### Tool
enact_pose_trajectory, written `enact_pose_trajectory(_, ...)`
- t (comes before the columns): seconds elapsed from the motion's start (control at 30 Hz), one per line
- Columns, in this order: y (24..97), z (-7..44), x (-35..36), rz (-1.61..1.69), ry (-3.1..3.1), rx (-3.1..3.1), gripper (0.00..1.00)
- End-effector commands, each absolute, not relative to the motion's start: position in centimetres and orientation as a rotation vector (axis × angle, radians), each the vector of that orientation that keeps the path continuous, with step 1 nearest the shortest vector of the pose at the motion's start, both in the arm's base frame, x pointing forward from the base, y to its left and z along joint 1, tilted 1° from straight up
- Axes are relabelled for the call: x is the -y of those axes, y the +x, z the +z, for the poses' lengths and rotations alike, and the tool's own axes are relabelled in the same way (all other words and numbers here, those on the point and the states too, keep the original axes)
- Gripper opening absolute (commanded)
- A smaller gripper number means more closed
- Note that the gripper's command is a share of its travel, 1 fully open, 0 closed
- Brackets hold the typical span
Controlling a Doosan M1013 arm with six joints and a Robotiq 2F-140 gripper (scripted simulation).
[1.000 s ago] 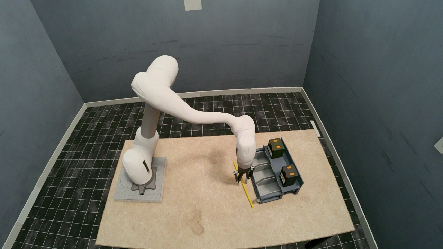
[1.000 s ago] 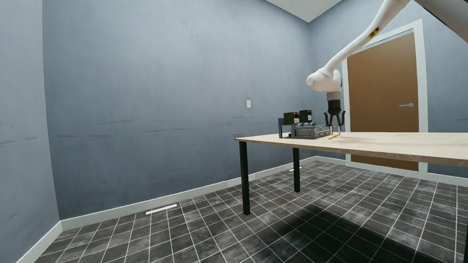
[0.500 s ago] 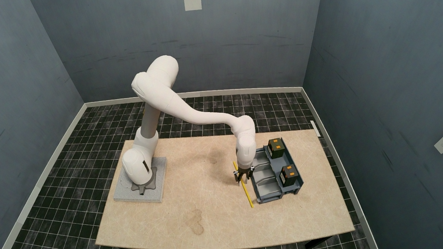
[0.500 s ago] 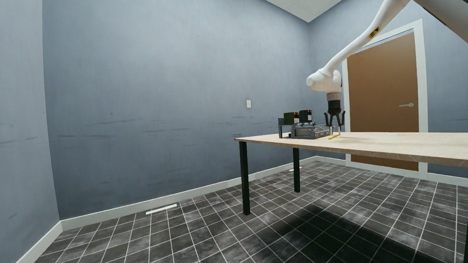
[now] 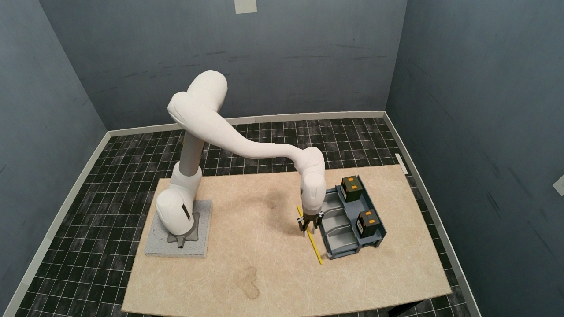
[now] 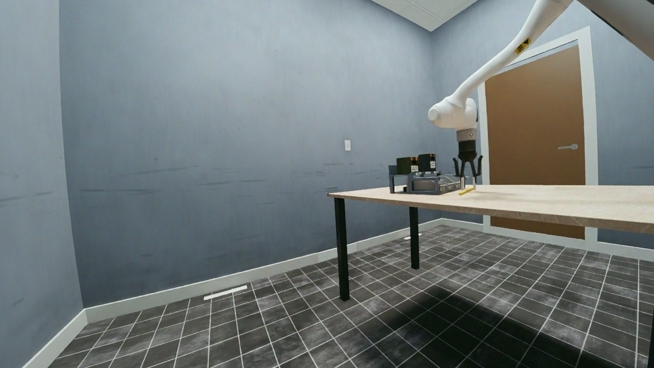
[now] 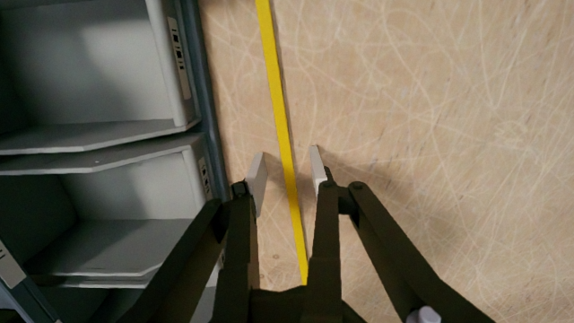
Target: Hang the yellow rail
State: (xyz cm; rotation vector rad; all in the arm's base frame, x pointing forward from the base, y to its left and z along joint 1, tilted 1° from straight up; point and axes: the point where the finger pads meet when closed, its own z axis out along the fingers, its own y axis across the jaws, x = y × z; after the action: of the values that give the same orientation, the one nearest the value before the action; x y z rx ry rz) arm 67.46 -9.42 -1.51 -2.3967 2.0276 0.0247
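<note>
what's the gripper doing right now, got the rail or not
Gripper: partly open, holding nothing. Its pads straddle the yellow rail with a gap on each side; the rail lies on the table.

Thin yellow rail (image 7: 282,121) lies flat on the table beside the bins (image 5: 346,224).

Dim even light, soft shadows, sharp

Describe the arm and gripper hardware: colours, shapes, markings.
The arm is smooth matte white with rounded, bulbous joints and a tapering forearm; a small yellow-and-black label shows on it in the exterior view. Its foot is a grey flanged mount on a grey square pad. The gripper has dark, nearly black linkage fingers with flat pale grey pads. No cables visible.
</note>
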Motion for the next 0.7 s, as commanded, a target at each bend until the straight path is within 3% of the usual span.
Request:
enact_pose_trajectory(0.0,67.44,-2.05,9.18,0.025,-2.396,-2.027,0.37)
enact_pose_trajectory(0.33,67.44,-2.05,9.18,0.025,-2.396,-2.027,0.37)
enact_pose_trajectory(0.37,67.46,-1.57,9.39,0.025,-2.397,-2.027,0.1)
enact_pose_trajectory(0.67,67.46,-1.57,9.39,0.025,-2.397,-2.027,0.1)
